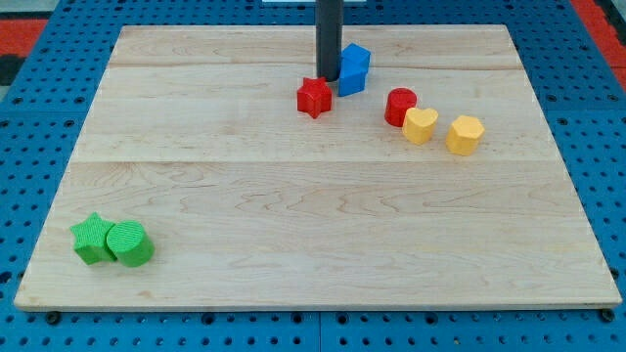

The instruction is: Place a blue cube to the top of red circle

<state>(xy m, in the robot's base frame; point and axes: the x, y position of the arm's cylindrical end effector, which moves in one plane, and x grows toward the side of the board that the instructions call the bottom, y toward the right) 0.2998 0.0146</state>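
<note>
Looking down the wooden table [323, 205], I see my rod standing upright near the view's top, with my tip [329, 78] planted right against the left face of the blue cube [353, 68]. Tip and cube appear to be touching, though I cannot tell for certain from this angle. This rig carries no hand at the end of the arm, only the rod, so nothing is clamped or spread apart.

Just below and to the left of my tip sits the red star [314, 97], very close to the rod's end but seemingly a hair apart from it. The blue cube lies at the view's upper middle, up and to the left of the red circle [399, 106], with a clear gap of bare wood between them.

The red circle touches, or nearly touches, a yellow heart-like block [421, 125] at its lower right. A second yellow block [466, 134], a hexagonal one, sits just beside that one, further to the view's right, slightly apart.

Far off at the view's bottom left, a green star-like block [92, 239] and a green round block [130, 243] rest pressed together near the table's edge.
</note>
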